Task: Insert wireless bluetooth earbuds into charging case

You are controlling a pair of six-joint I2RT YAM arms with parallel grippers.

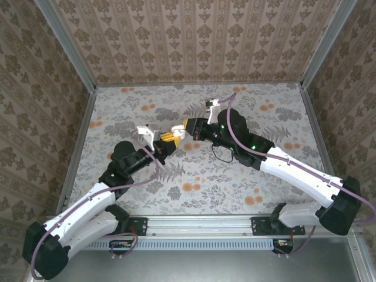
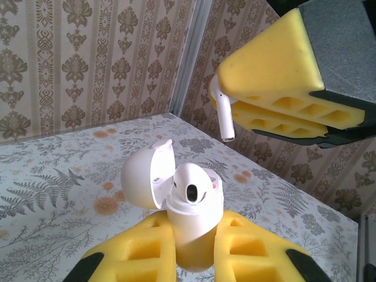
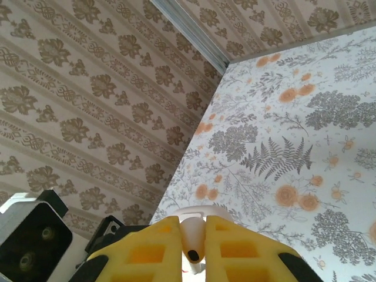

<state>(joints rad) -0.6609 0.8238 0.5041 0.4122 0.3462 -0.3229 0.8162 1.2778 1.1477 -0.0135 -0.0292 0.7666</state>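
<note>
Grips case [image 2: 192, 232] by its lower body in left fingers [image 2: 141, 255], with lid [image 2: 144, 179] open toward 10 o'clock. Pinches earbud [image 2: 224, 114] in right fingers [image 2: 276, 64]. Probably handles light, stiff, glossy, slippery.

The right tool [image 3: 192, 226] sits at the bottom edge, its two yellow foam pads [image 3: 147, 249] pressed in on a white earbud [image 3: 192, 236]. The earbud stands between the pad tips with its dark opening facing the camera. A white rounded edge [image 3: 194, 210] shows just past the pad tips; what it belongs to cannot be told. At lower left sits a black block [image 3: 29, 238] in a pale housing. Beyond, the floral counter [image 3: 294, 153] spreads up to the right and meets the patterned wall [image 3: 88, 88] at a metal strip [image 3: 191, 32]
</note>
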